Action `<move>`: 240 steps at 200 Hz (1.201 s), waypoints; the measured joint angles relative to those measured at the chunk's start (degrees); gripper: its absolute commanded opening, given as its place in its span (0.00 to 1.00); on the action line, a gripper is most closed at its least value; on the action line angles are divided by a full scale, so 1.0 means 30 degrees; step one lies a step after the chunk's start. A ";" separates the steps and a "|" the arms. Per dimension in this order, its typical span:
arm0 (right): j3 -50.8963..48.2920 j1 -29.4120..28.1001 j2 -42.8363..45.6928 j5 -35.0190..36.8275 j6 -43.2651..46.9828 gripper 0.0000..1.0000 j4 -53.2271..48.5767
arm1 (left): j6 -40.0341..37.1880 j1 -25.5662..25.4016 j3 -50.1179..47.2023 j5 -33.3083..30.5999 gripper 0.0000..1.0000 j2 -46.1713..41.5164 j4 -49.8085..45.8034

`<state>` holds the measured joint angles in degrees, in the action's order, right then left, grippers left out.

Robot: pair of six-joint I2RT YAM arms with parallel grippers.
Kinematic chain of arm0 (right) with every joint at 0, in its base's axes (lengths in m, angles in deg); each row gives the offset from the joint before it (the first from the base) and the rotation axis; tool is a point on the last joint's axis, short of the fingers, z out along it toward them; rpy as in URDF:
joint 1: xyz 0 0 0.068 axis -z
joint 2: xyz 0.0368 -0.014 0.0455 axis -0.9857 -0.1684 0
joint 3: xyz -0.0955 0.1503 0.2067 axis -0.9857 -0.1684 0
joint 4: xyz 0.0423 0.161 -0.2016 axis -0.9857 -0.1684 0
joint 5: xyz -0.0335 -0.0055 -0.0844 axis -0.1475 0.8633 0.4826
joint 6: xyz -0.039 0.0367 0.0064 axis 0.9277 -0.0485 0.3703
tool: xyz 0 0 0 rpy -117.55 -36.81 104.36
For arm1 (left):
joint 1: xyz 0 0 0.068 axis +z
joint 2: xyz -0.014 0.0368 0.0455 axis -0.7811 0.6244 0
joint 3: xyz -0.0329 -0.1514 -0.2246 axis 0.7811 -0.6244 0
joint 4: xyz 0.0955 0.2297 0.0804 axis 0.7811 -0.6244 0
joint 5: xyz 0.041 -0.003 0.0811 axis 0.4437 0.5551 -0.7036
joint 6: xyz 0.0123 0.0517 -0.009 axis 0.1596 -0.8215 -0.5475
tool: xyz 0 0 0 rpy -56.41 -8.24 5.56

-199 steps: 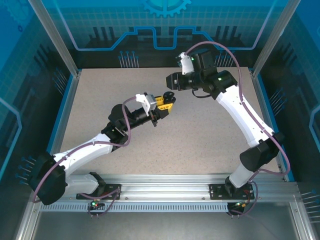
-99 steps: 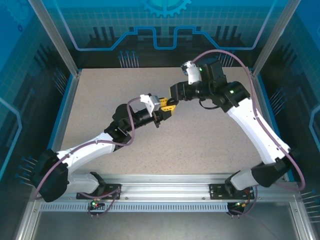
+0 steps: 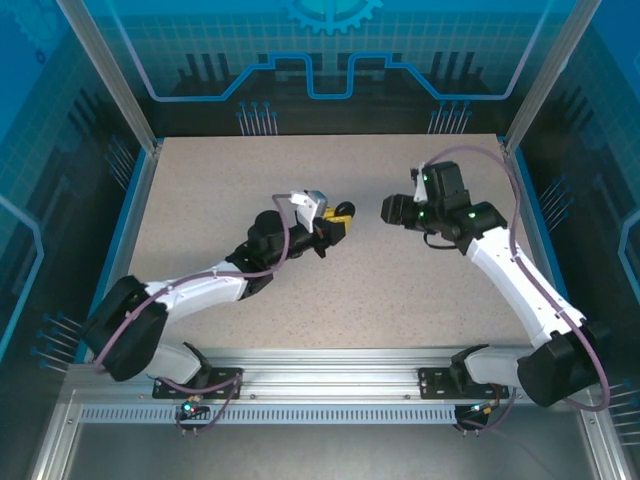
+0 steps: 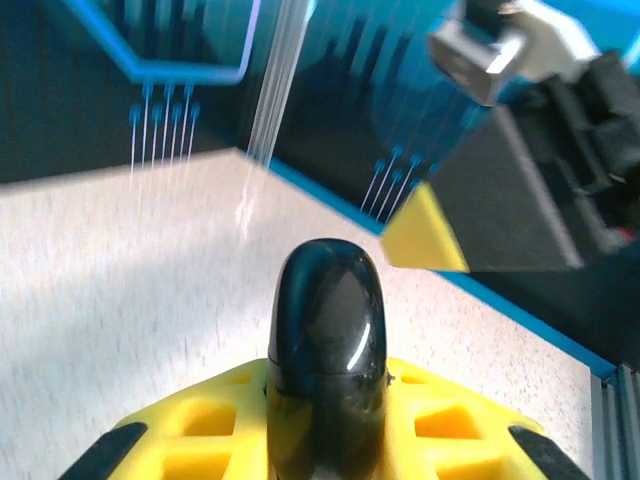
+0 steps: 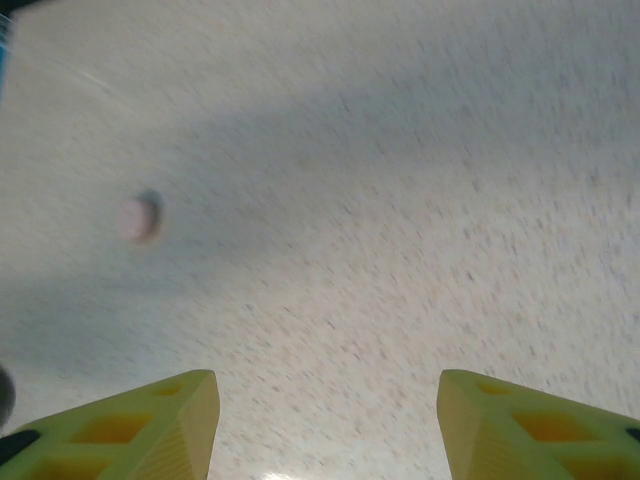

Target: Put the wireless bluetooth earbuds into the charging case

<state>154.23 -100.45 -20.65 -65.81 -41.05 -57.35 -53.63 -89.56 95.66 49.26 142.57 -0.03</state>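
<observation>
Left gripper (image 3: 338, 222) clamps the black case (image 4: 328, 340); right gripper (image 5: 325, 425), spread wide, should centre over what looks like a pale earbud (image 5: 140, 215).

Black glossy rounded charging case (image 4: 326, 330) upright, pinched in left hand (image 4: 326, 410); pale pinkish earbud (image 5: 140, 215) blurred, lying on table (image 5: 420, 150).

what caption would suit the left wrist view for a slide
Left gripper shut on a glossy black case, the speckled table beyond.
</observation>
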 measured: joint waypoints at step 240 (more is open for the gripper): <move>-0.4546 0.0131 0.2361 0.1137 -0.0350 0.60 0.2142 | 0.8349 0.1392 0.9369 -0.0729 0.17 1.1409 -1.0040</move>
<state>140.59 -100.05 -13.57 -62.40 -42.10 -50.93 -28.58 -85.38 123.77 47.07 176.80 -30.14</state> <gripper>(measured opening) 0.605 0.220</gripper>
